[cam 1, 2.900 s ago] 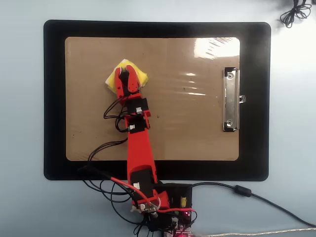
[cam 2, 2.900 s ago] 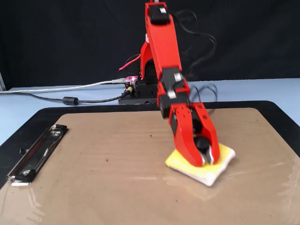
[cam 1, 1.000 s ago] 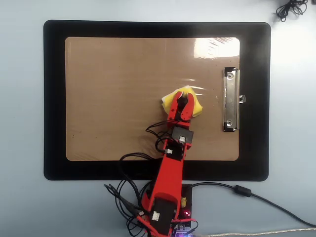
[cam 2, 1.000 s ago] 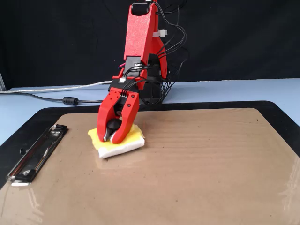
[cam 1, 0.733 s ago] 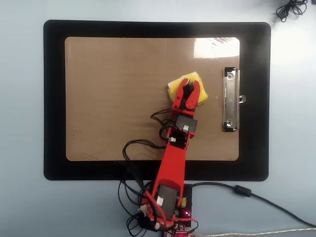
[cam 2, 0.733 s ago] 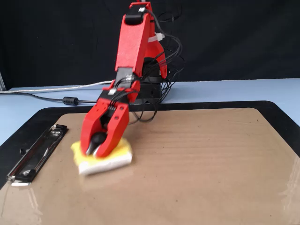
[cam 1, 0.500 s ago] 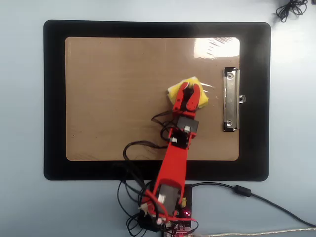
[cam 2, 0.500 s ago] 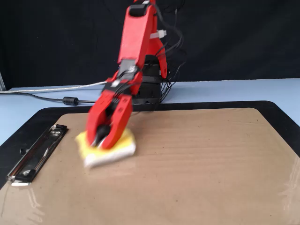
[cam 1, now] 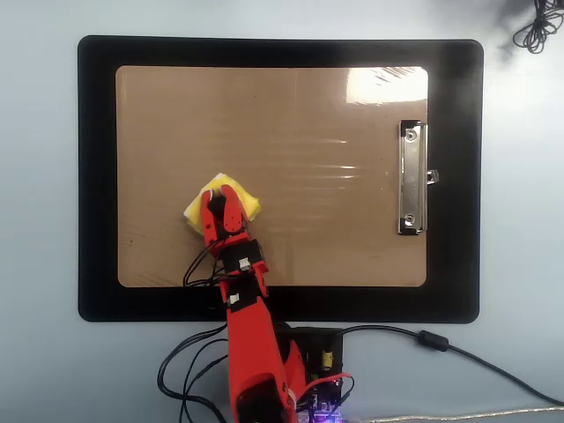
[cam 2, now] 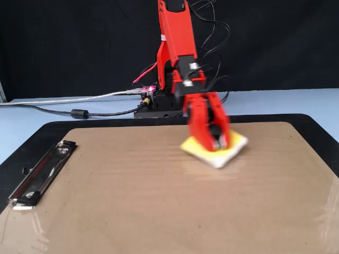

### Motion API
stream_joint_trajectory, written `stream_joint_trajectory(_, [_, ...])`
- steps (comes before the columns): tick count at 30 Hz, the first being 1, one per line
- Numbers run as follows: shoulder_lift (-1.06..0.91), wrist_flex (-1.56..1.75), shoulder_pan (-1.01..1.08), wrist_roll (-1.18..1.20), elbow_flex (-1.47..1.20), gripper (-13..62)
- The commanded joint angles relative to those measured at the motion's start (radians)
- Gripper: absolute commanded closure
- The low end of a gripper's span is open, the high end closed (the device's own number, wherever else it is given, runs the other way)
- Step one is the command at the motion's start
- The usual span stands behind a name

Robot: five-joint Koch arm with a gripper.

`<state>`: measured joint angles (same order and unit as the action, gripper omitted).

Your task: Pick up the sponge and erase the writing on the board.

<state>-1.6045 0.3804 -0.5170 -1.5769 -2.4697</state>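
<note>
The yellow sponge (cam 1: 195,210) lies on the brown board (cam 1: 308,132), left of its middle in the overhead view. My red gripper (cam 1: 220,190) is straight over the sponge, jaws closed around its middle, and hides the black knob. In the fixed view the gripper (cam 2: 213,142) presses on the sponge (cam 2: 198,148), which looks slightly blurred, on the board (cam 2: 132,185). No writing shows on the board in either view. The silver clip (cam 1: 411,176) is at the board's right end in the overhead view and at the left in the fixed view (cam 2: 39,174).
The board lies on a larger black mat (cam 1: 97,176) on a pale blue table. The arm's base with a circuit board (cam 1: 322,357) and cables (cam 1: 441,342) is at the near edge. A coiled black cable (cam 1: 538,26) lies at the top right corner.
</note>
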Motion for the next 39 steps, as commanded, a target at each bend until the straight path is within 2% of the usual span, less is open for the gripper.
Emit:
stream_joint_trajectory(1, [-0.029,0.017,-0.100,-0.046,0.020,57.4])
stream_joint_trajectory(11, [0.003,0.021,-0.449,-0.207,0.052,57.4])
stream_joint_trajectory(20, [0.075,0.044,-0.525,-0.199,0.052,56.3])
stream_joint_trajectory(21, [0.080,0.054,-0.526,-0.196,0.057,48.6])
stream_joint_trajectory(22, [0.083,0.060,-0.531,-0.192,0.060,36.1])
stream_joint_trajectory(24, [0.097,0.064,-0.551,-0.189,0.081,21.2])
stream_joint_trajectory(25, [0.097,0.064,-0.571,-0.189,0.086,18.5])
stream_joint_trajectory(39, [0.054,0.189,-0.506,-0.192,0.258,18.2])
